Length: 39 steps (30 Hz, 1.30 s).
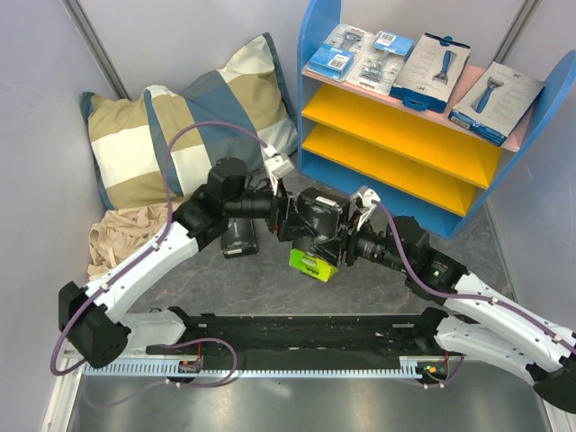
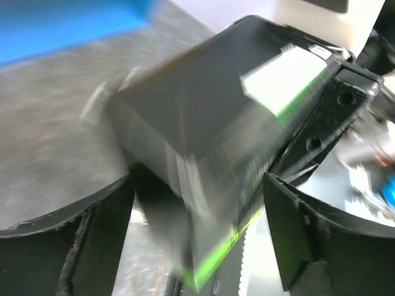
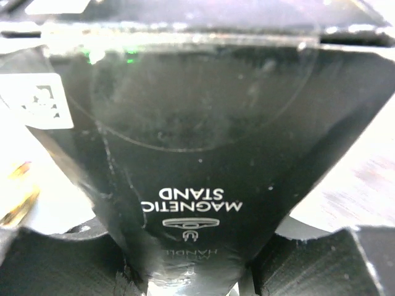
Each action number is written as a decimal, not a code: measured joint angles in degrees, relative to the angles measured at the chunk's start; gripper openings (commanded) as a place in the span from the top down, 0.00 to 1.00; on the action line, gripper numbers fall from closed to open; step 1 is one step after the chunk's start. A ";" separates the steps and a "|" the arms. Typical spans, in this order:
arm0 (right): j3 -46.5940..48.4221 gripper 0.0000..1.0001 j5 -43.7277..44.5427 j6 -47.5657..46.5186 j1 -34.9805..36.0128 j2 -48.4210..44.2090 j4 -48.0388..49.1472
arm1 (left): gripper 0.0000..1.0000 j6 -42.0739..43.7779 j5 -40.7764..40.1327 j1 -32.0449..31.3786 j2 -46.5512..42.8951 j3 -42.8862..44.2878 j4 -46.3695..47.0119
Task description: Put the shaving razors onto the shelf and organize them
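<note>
A black-and-lime-green razor box [image 1: 317, 241] hangs above the table between my two grippers. My right gripper [image 1: 342, 245] is shut on it; in the right wrist view the box [image 3: 197, 154] fills the space between the fingers [image 3: 62, 262]. My left gripper [image 1: 286, 220] is open around the box's other end [image 2: 210, 123], with gaps at both fingers [image 2: 302, 240]. A second black box [image 1: 238, 239] lies on the table under the left arm. The shelf [image 1: 396, 119] stands at the back right, with two blister packs [image 1: 337, 49] and two white boxes [image 1: 436, 70] on its pink top board.
A checked pillow [image 1: 189, 126] leans in the back left corner with a beige cloth [image 1: 121, 238] in front of it. Grey walls close in left and right. A black rail [image 1: 297, 333] runs along the near edge between the arm bases.
</note>
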 measured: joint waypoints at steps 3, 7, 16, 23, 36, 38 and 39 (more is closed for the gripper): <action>0.00 0.80 6.84 0.76 -1.73 -1.36 -4.55 | 0.02 -0.02 -5.70 2.67 -2.80 -0.02 -1.20; 0.00 0.80 14.86 2.14 -2.75 -4.09 -7.80 | 0.01 -1.18 -9.86 4.15 -6.25 -1.29 0.35; -0.98 0.79 24.55 6.71 -2.73 -12.68 -4.37 | 0.01 -13.22 -9.49 4.15 -7.54 -16.04 17.57; -6.01 0.77 29.46 10.49 -2.75 -18.97 2.27 | 0.01 -27.36 -5.90 4.15 -2.25 -25.59 41.79; -8.50 0.77 25.94 13.31 -2.73 -15.43 10.19 | 0.00 -42.77 -0.85 1.64 12.55 -25.75 72.24; -8.92 0.77 25.46 13.53 -2.73 -15.45 11.43 | 0.00 -43.34 -0.79 0.35 14.19 -24.50 73.59; -9.14 0.76 25.31 13.62 -2.73 -15.47 12.07 | 0.00 -43.58 -0.79 -0.33 15.04 -23.80 74.16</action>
